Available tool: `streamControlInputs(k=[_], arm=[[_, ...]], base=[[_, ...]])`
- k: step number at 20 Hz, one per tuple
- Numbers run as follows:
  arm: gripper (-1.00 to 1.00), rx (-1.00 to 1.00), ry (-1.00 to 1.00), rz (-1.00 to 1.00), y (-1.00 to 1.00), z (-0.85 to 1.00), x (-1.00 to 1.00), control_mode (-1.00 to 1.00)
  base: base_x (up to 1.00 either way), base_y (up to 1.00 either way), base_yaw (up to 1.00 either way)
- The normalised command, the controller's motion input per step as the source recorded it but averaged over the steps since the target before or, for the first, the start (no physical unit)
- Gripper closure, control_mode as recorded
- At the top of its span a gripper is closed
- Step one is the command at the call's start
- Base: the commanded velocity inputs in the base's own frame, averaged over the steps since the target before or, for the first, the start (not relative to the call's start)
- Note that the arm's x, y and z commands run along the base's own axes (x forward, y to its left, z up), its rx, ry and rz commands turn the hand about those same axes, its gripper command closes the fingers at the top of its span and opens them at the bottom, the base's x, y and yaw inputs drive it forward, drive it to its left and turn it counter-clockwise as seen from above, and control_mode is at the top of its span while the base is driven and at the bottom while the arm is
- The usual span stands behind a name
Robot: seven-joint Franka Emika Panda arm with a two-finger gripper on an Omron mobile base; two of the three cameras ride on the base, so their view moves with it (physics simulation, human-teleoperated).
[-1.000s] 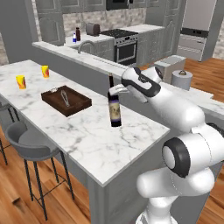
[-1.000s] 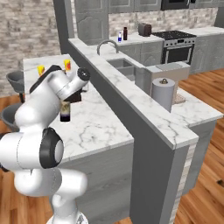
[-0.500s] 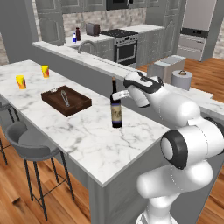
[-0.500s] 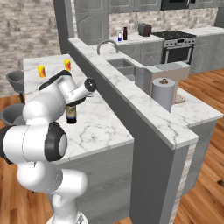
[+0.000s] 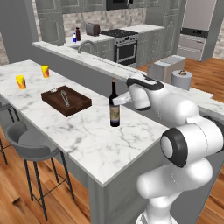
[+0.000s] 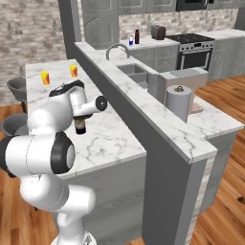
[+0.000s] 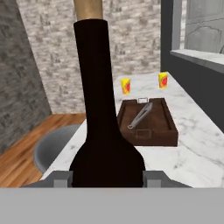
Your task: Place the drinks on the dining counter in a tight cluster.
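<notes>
Wine bottle (image 5: pixel 114 109) upright on dining counter (image 5: pixel 87 135), about center of the slab in left base view, label facing camera. Gripper (image 5: pixel 117 100) clamped narrow on wine bottle at shoulder height, reaching in from 3 o'clock; arm arcs over from lower right. In hand view, wine bottle (image 7: pixel 105 131) dead center, dark body wedged between both fingertips (image 7: pixel 61 178), tan cap at 12 o'clock edge. In right base view, bottle base (image 6: pixel 80 127) visible just below the white wrist, standing on counter (image 6: pixel 110 139); gripper (image 6: pixel 82 115) mostly hidden by the arm.

Brown tray (image 5: pixel 66 100) at 10 o'clock of the bottle, near but apart, with metal tongs (image 5: pixel 65 97) lying inside. In hand view, tray (image 7: pixel 148 124) at 2 o'clock behind bottle, tongs (image 7: pixel 140 116) diagonal in it. Two orange-yellow cups (image 5: pixel 20 82) at far 10 o'clock end of counter, apart from each other; same cups (image 6: pixel 45 77) at 11 o'clock in right base view.

Tall dark bottle (image 5: pixel 78 33) and small water bottle (image 5: pixel 74 39) side by side on far worktop at 12 o'clock, beside toaster (image 5: pixel 92 29), well apart from the counter. Paper towel roll (image 6: pixel 178 103) on ledge at 3 o'clock. Grey stool (image 5: pixel 27 146) at 8 o'clock under counter edge.
</notes>
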Motion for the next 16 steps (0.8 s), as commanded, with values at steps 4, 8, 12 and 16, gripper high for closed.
streamControlInputs(k=[4, 8, 12, 16], arm=[[1.0, -0.03, -0.01, 0.02, -0.08, 0.0, 0.05, -1.0], [1.0, -0.02, 0.0, 0.0, -0.02, 0.0, 0.0, -1.0], [1.0, -0.02, 0.02, -0.02, 0.0, 0.0, 0.0, -1.0], [1.0, -0.02, 0.02, -0.07, -0.03, 0.0, 0.06, -1.0]], base=[[0.0, 0.0, 0.0], [0.0, 0.0, 0.0], [0.0, 0.0, 0.0], [0.0, 0.0, 0.0]])
